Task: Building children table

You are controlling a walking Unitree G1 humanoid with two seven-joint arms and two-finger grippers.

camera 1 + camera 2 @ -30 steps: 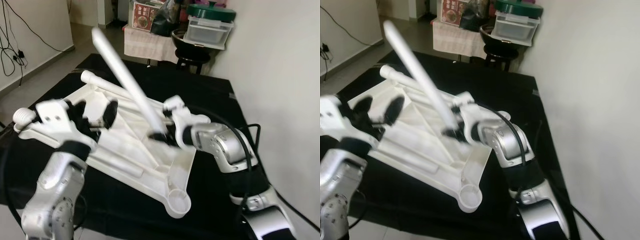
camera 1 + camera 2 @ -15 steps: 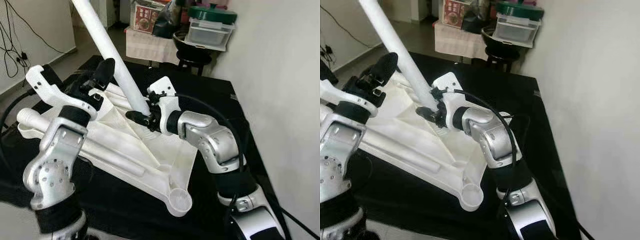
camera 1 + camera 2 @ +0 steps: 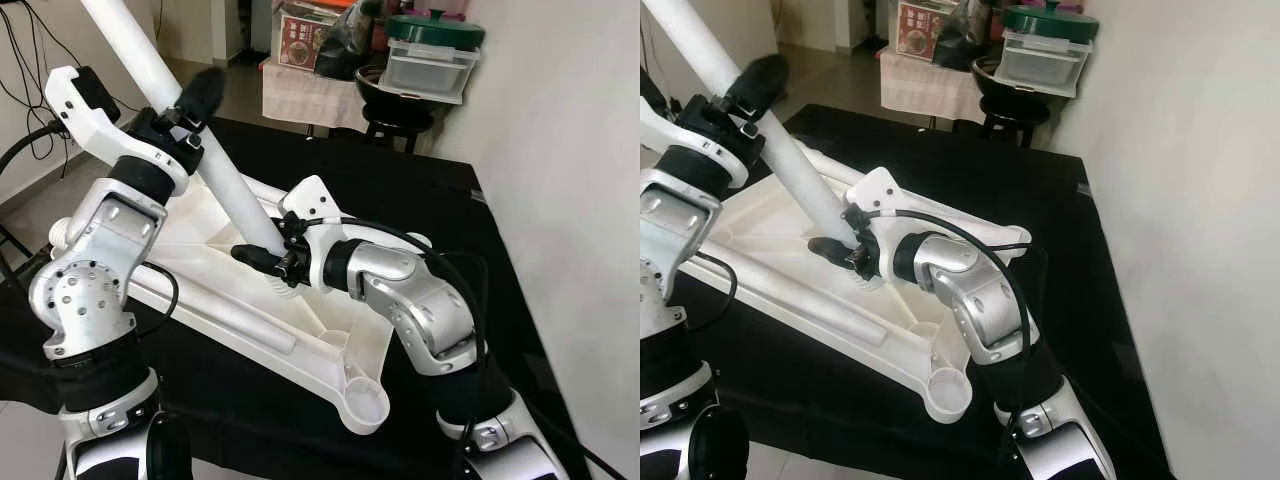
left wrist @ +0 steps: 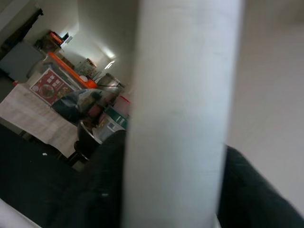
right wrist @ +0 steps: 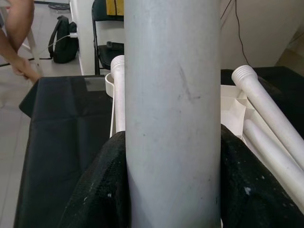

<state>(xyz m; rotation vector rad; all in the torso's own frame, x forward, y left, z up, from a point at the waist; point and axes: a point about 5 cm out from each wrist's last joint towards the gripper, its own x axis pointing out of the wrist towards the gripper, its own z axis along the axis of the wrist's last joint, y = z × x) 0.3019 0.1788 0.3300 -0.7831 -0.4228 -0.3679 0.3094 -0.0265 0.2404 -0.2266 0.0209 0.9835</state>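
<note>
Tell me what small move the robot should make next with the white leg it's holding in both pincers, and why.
Probably steer the leg's lower end toward the open round socket at the near corner of the upturned white tabletop. The white leg is clamped low by the right pincer and higher up by the left pincer, slanted above the tabletop, not in a socket.

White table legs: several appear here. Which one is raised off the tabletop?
The leg clamped by both the left gripper and right gripper, angled steeply upward; the others lie flat on the upturned tabletop.
</note>
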